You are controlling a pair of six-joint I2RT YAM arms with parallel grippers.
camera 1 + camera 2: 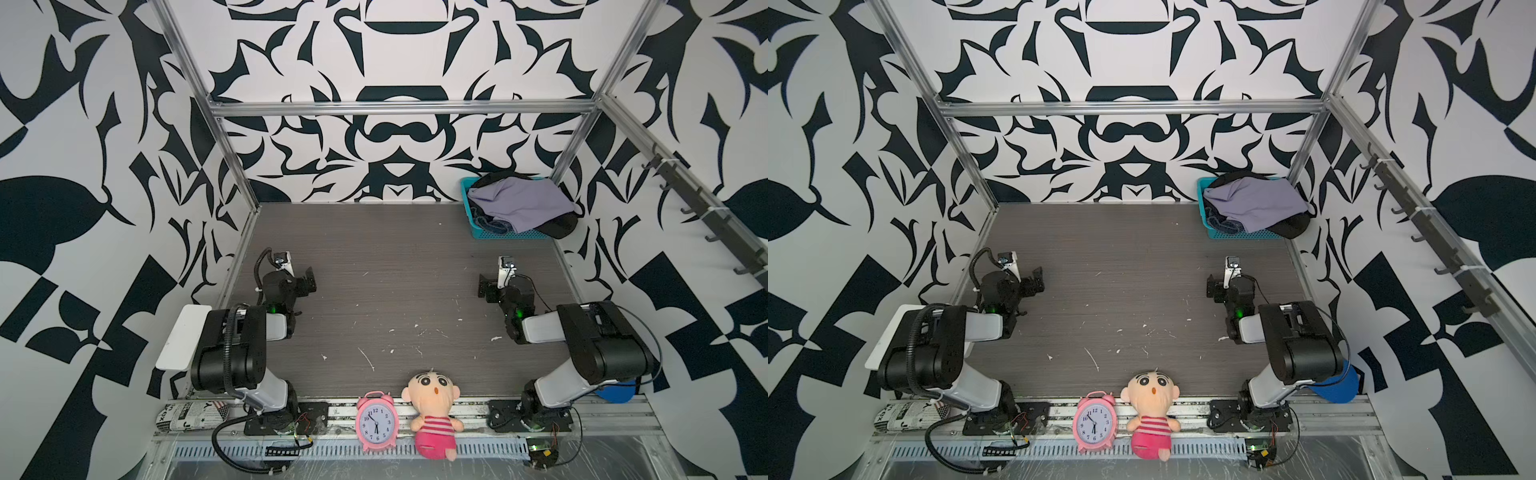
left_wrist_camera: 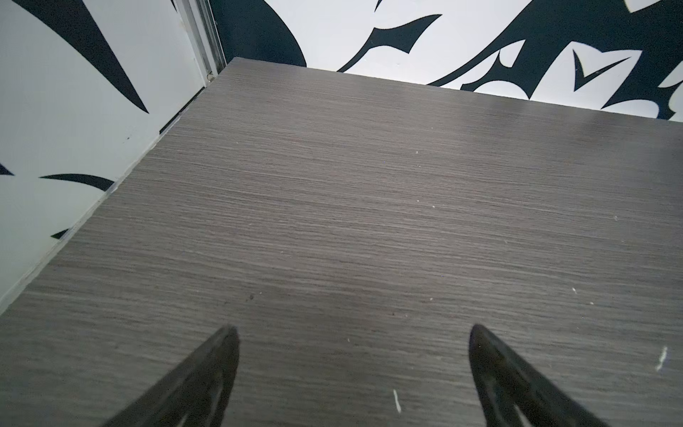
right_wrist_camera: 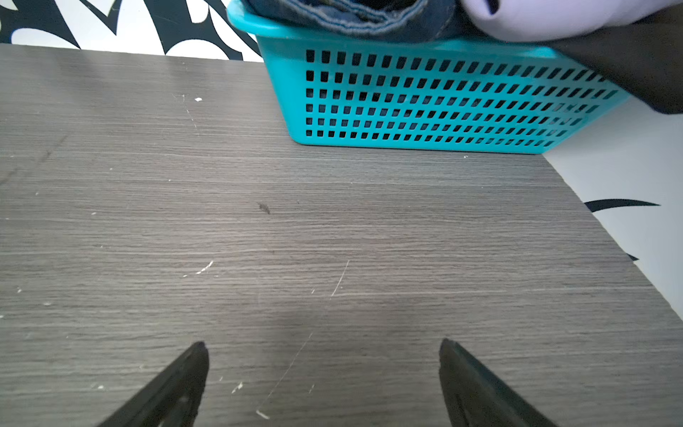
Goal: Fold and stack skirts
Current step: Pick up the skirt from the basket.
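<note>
All three skirts lie heaped in a teal mesh basket (image 1: pixel 511 235) (image 1: pixel 1246 236) at the table's back right corner. The lavender skirt (image 1: pixel 519 201) (image 1: pixel 1254 201) is on top, the black skirt (image 1: pixel 559 226) hangs over the basket's right edge, and the denim skirt (image 1: pixel 492 224) shows at the front left. My left gripper (image 1: pixel 309 280) (image 2: pixel 353 329) hovers open and empty over bare table at mid left. My right gripper (image 1: pixel 484 286) (image 3: pixel 321 344) is open and empty, well short of the basket (image 3: pixel 425 103). The right wrist view also shows denim (image 3: pixel 351 18) and lavender (image 3: pixel 547 18) at the rim.
A pink alarm clock (image 1: pixel 377 419) and a plush doll (image 1: pixel 432 409) sit at the front edge between the arm bases. A rolled newspaper (image 1: pixel 191 415) lies front left, and something blue (image 1: pixel 615 392) sits behind the right arm. Patterned walls enclose the table, with a hook rail (image 1: pixel 685 195) on the right.
</note>
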